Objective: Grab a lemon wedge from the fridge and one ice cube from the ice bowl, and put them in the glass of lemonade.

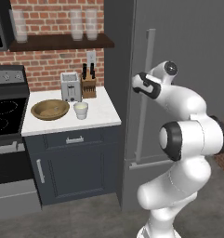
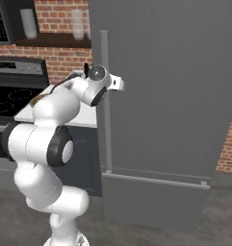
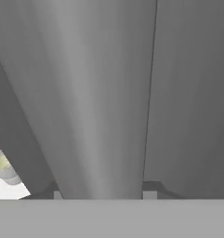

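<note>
The fridge [image 1: 178, 46] [image 2: 175, 96] stands with its door closed, so the lemon wedge is hidden. My gripper [image 1: 141, 85] [image 2: 110, 84] is at the long vertical handle [image 1: 149, 69] [image 2: 104, 53], about halfway up. In the hand view the grey handle bar [image 3: 95, 116] passes between my fingertips [image 3: 57, 195], and my gripper [image 3: 103, 195] is shut on it. The brown wooden ice bowl [image 1: 49, 109] and the small whitish glass of lemonade [image 1: 81, 109] sit on the white counter [image 1: 104, 116] to the left of the fridge.
A toaster [image 1: 70, 87] and a knife block [image 1: 88, 83] stand at the back of the counter. A black stove [image 1: 6, 111] lies further left. Tall clear glasses [image 1: 83, 25] stand on a shelf above. A dark blue cabinet [image 1: 76, 162] is under the counter.
</note>
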Tool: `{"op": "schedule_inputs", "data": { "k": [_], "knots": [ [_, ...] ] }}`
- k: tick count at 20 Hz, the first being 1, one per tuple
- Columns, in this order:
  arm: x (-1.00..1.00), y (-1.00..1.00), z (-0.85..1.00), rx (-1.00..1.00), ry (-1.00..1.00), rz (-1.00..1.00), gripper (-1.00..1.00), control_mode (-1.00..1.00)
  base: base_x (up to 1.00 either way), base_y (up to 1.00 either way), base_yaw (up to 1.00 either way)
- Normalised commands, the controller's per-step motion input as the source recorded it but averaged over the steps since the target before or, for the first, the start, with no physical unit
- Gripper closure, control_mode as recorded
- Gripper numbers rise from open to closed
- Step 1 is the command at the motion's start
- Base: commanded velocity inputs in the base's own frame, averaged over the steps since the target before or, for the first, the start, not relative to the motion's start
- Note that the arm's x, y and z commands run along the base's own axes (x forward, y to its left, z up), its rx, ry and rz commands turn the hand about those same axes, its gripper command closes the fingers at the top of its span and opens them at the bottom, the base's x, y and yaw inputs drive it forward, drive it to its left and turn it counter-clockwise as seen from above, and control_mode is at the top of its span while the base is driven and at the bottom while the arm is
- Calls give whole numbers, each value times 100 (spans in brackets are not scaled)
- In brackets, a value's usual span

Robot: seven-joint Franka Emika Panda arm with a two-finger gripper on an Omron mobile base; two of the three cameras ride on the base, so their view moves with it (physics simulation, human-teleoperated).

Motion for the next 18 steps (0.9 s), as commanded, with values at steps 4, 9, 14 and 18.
{"op": "schedule_inputs", "data": {
  "k": [4, 9, 14, 18],
  "knots": [
    [-100, -44, 2, 1, 9, -1, 100, -100, 0, 0, 0],
    [-100, -77, 16, 5, 2, -1, 100, -100, 0, 0, 0],
    [-100, -96, 19, 8, 1, -4, 100, -100, 0, 0, 0],
    [-100, -100, 19, 8, 0, -4, 100, -100, 0, 0, 0]
  ]
}}
